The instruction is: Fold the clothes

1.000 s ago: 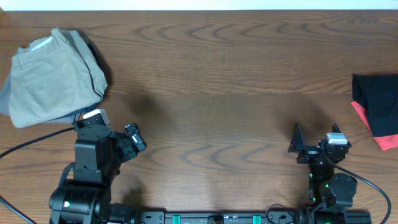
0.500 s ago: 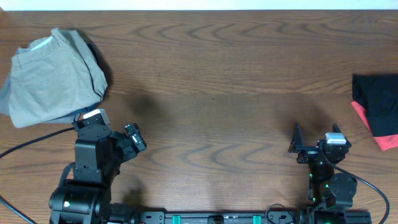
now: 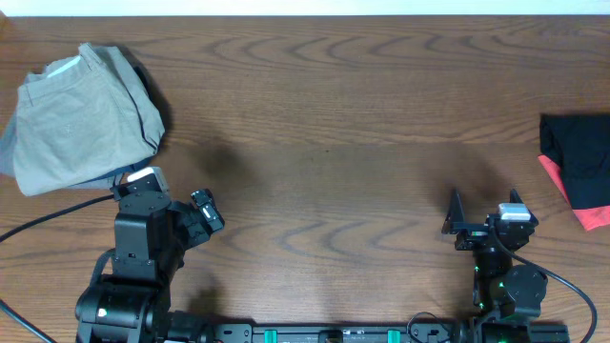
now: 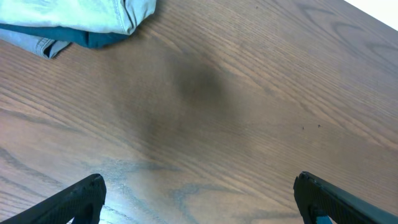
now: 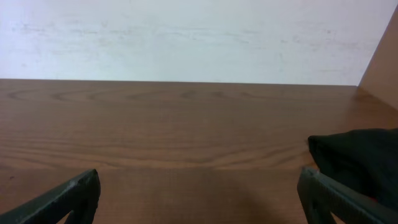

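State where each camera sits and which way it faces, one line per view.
Overhead: above the table, looking straight down; light-blue denim pile far left, black-and-red garment right; left arm and right arm at the bottom edge.
Left wrist: on the left gripper, angled down across the wood toward the light-blue denim pile; its open fingers show.
Right wrist: on the right gripper, nearly level, facing the far wall; its open fingers show.
Shared: overhead and left wrist show the light-blue denim pile; overhead and right wrist, the black-and-red garment.
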Robot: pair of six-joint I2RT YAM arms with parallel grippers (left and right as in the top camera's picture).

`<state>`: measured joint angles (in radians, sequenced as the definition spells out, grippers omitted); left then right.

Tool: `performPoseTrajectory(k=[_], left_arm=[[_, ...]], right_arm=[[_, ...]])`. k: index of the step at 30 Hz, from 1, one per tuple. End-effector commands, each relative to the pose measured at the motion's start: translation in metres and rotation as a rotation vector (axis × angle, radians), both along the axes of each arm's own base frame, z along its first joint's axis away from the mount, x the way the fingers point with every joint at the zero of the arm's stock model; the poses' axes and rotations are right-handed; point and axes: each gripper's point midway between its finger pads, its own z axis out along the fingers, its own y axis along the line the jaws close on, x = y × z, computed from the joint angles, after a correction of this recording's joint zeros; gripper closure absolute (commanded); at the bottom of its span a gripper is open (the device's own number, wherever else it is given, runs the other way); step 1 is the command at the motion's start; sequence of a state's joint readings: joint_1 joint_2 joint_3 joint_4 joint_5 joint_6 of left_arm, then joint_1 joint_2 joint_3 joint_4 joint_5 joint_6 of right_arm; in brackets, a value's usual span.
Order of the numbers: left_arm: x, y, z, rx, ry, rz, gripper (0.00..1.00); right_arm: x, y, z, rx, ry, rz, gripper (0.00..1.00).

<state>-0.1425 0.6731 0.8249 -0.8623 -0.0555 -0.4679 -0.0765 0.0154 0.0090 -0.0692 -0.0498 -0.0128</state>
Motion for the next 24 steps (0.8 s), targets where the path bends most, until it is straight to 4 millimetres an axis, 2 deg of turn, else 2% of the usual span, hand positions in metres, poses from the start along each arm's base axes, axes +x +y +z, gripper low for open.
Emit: performPoseTrajectory(k=[1,5,9,12,17,24], left_arm=[[0.000,0.000,-0.002,0.003,0.003,0.002,0.02],[-0.004,0.002,0.001,0.017,-0.015,-0.008,0.02],[-0.019,0.008,-0.005,0.084,-0.013,-0.054,0.02],[-0.020,0.012,-0.012,0.116,-0.078,-0.066,0.02],[-0.011,0.019,-0.020,0.186,-0.270,-0.079,0.02],[0.010,0.014,-0.011,0.333,-0.590,-0.165,0.02]], right_arm=[[0.000,-0.002,0.000,-0.018,-0.001,-0.004,0.01],[0.000,-0.002,0.000,-0.018,-0.001,-0.004,0.01],[0.000,-0.002,0.000,-0.018,-0.001,-0.004,0.01],[0.000,-0.002,0.000,-0.018,-0.001,-0.004,0.01],[0.000,-0.002,0.000,-0.018,-0.001,-0.004,0.01],[0.000,-0.002,0.000,-0.018,-0.001,-0.004,0.01]])
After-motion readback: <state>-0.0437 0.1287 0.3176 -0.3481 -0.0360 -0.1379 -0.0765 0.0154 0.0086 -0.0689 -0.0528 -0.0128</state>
